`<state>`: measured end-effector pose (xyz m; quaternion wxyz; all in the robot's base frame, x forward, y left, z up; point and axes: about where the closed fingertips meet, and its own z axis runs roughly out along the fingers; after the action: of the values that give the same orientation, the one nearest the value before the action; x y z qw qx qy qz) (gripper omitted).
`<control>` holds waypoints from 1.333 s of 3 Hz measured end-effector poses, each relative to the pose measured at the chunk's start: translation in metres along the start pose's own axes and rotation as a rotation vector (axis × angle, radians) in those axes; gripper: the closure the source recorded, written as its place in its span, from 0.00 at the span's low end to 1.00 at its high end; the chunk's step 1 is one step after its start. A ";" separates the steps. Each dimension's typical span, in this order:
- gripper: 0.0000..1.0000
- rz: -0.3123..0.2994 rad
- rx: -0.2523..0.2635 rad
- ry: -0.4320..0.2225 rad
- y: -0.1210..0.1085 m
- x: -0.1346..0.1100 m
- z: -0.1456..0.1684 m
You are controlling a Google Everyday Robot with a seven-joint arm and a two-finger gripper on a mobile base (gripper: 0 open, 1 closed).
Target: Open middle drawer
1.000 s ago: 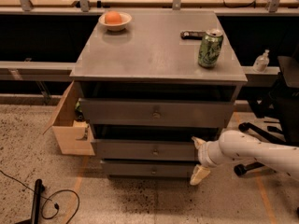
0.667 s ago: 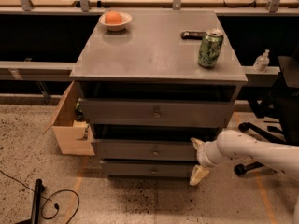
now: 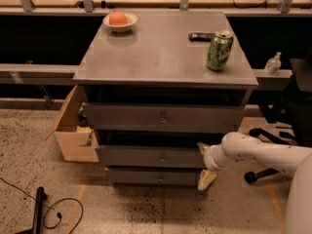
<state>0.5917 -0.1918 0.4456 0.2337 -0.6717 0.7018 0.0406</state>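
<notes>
While the grey bench [image 3: 161,52] fills the frame's centre, the white arm [image 3: 263,155] spans the lower right, its base cut off by the edge, reaching leftward. The middle drawer [image 3: 146,156] sits at lower centre, its right end hidden behind the tool [image 3: 202,165], whose two fingers [image 3: 205,179] stand apart, one above the other

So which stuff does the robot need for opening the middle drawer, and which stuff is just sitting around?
For the job:
- middle drawer
- its knob
- gripper, fingers apart, at the drawer's right end

Just lying about:
- green can
- bowl with an orange
- dark gadget
- cardboard box
- small bottle
- cable on the floor
</notes>
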 end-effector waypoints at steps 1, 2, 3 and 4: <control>0.00 -0.032 -0.014 0.017 -0.012 0.003 0.008; 0.00 -0.054 -0.029 0.029 -0.020 0.007 0.015; 0.00 -0.071 -0.047 0.045 -0.030 0.010 0.030; 0.00 -0.077 -0.058 0.058 -0.035 0.013 0.042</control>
<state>0.6373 -0.1913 0.4127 0.1952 -0.7055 0.6805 0.0325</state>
